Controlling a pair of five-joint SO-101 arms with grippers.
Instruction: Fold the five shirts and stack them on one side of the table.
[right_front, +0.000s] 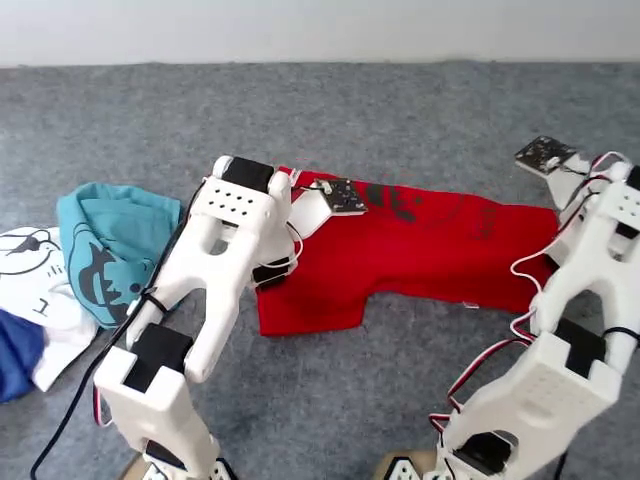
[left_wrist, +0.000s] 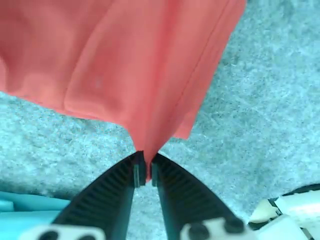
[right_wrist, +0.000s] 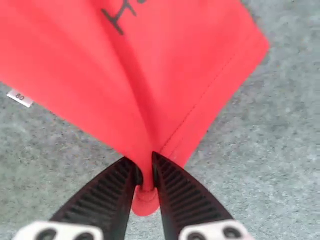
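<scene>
One red cotton shirt (right_front: 420, 250) seems mid-fold on the grey tabletop (right_front: 400, 120) between the left pincer (left_wrist: 145, 172) and right pincer (right_wrist: 146, 177), both clenched on its cloth; a teal shirt (right_front: 110, 240), white shirt (right_front: 35, 280) and blue shirt (right_front: 15, 355) lie piled beyond the left pincer.

Bright and even throughout, lit softly from overhead. Casts only faint, soft-edged shadows beneath the 2 white arms onto the grey table (right_front: 400, 110). Shines mildly off the white plastic. Shades the folds of the red shirt (right_front: 430, 250) gently in both wrist views, darkest where the cloth gathers between the ribbed black fingers of the left gripper (left_wrist: 146, 165) and right gripper (right_wrist: 145, 170).
</scene>
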